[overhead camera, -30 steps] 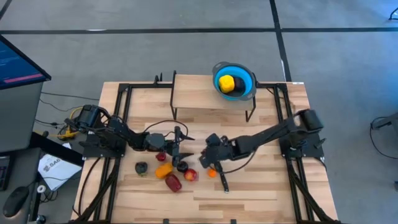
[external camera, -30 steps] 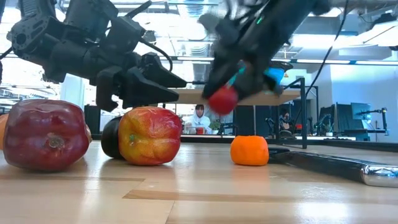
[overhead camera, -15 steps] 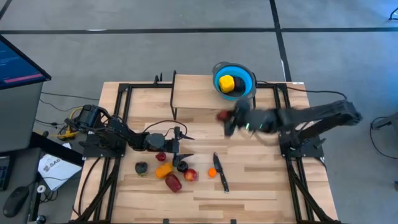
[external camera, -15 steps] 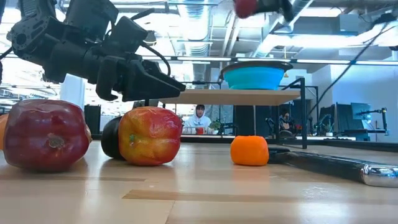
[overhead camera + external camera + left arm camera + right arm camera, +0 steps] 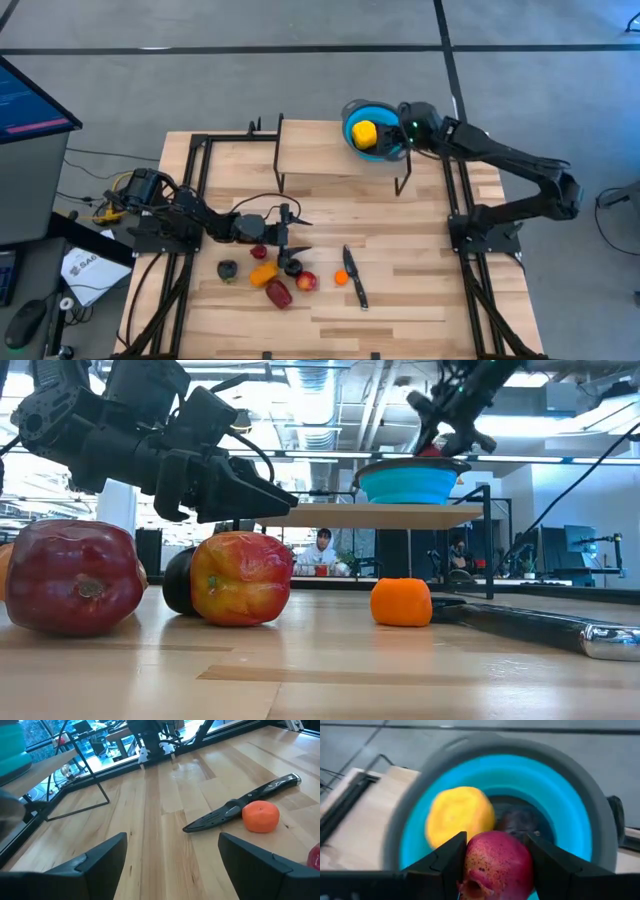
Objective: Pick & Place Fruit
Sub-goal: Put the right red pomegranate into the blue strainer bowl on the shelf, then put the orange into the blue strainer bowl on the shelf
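Observation:
My right gripper (image 5: pixel 398 138) (image 5: pixel 497 857) is shut on a red speckled fruit (image 5: pixel 497 865) over the blue bowl (image 5: pixel 392 122) (image 5: pixel 414 482). A yellow fruit (image 5: pixel 460 817) and a dark one (image 5: pixel 522 822) lie in the bowl. My left gripper (image 5: pixel 285 232) (image 5: pixel 172 865) hangs open, low over the fruit on the table: red pieces (image 5: pixel 278 293) (image 5: pixel 307 281), a dark one (image 5: pixel 228 269), an orange-yellow one (image 5: pixel 263 272) and a small orange (image 5: pixel 341 278) (image 5: pixel 260 816). My right gripper pinches the red fruit by its two opposite sides (image 5: pixel 470 865) between the two fingers (image 5: pixel 445 860). It reaches in from the table's right side, slanting down. The fruit is lifted clear, just above the inside of the bowl (image 5: pixel 560 805).
The bowl stands on a raised wooden shelf (image 5: pixel 330 150) at the table's far edge. A black-handled knife (image 5: pixel 352 277) (image 5: pixel 240 810) lies next to the small orange. Black frame rails (image 5: pixel 195 200) run along both sides. Bare wood lies between the fruit and the shelf.
My right gripper has carried the red fruit from just above the knife up and toward the far edge, over the shelf, and now holds it above the bowl. It has stayed shut on the fruit.

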{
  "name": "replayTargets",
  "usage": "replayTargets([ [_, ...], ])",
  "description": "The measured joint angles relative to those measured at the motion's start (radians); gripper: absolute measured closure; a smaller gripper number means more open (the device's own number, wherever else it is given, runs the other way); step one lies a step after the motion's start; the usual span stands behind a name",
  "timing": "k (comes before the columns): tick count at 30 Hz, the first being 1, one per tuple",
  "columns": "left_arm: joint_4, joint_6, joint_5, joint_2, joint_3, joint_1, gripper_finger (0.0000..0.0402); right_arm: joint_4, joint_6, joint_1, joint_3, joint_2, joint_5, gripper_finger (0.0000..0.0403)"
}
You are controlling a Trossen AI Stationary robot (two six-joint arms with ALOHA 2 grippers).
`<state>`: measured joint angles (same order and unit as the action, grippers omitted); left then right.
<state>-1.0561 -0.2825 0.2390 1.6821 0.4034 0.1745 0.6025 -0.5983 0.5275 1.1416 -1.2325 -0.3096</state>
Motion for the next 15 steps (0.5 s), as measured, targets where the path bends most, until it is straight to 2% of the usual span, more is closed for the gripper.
replayTargets([
  [6,0.001,0.003,0.0,0.0,0.0,0.0,0.0098,0.023,0.007,0.035,0.0,-0.029,0.019,0.0206],
  [15,0.001,0.003,0.0,0.0,0.0,0.0,0.0099,0.056,0.007,0.038,0.0,-0.031,0.021,0.0146],
])
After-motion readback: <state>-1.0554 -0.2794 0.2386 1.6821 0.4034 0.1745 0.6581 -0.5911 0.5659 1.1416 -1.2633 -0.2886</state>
